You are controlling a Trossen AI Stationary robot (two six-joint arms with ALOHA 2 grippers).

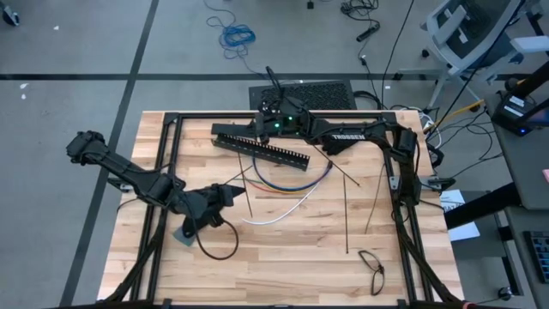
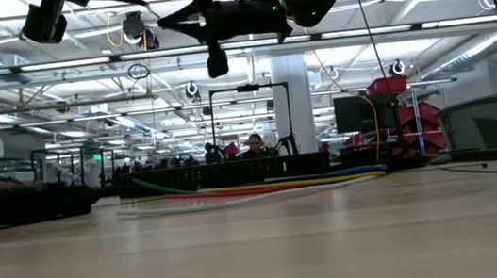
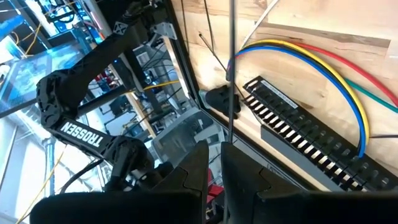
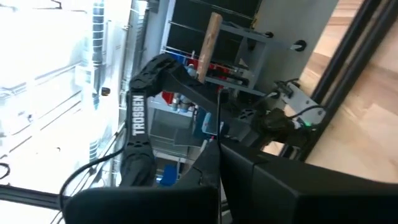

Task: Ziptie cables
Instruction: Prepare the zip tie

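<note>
The cables (image 1: 292,184) lie in a coloured arc on the wooden table, next to a white one (image 1: 279,215); the low view shows them flat on the tabletop (image 2: 264,186). One end of the arc runs up to a long black slotted bar (image 1: 262,148). My left gripper (image 1: 233,192) hovers to the left of the cables, slightly open around a thin black strip (image 3: 231,68). My right gripper (image 1: 268,110) hangs over the far edge above the bar, shut on another thin black strip (image 1: 273,81). My left gripper has one end of the thin black strip (image 3: 229,138) between its two fingers (image 3: 194,167). The strip sticks straight out past the fingertips, over the cables (image 3: 323,68), and leaves the picture. My right gripper pinches its own thin black strip (image 4: 219,134) between its shut fingers (image 4: 205,163). The strip stands out beyond the fingertips, clear of the table.
Several loose thin black strips (image 1: 346,221) lie on the table's right half. A black cable loop (image 1: 219,245) and a small blue-grey piece (image 1: 184,233) lie near my left gripper. Glasses (image 1: 371,268) sit at the near right. A black frame (image 1: 163,172) rims the table.
</note>
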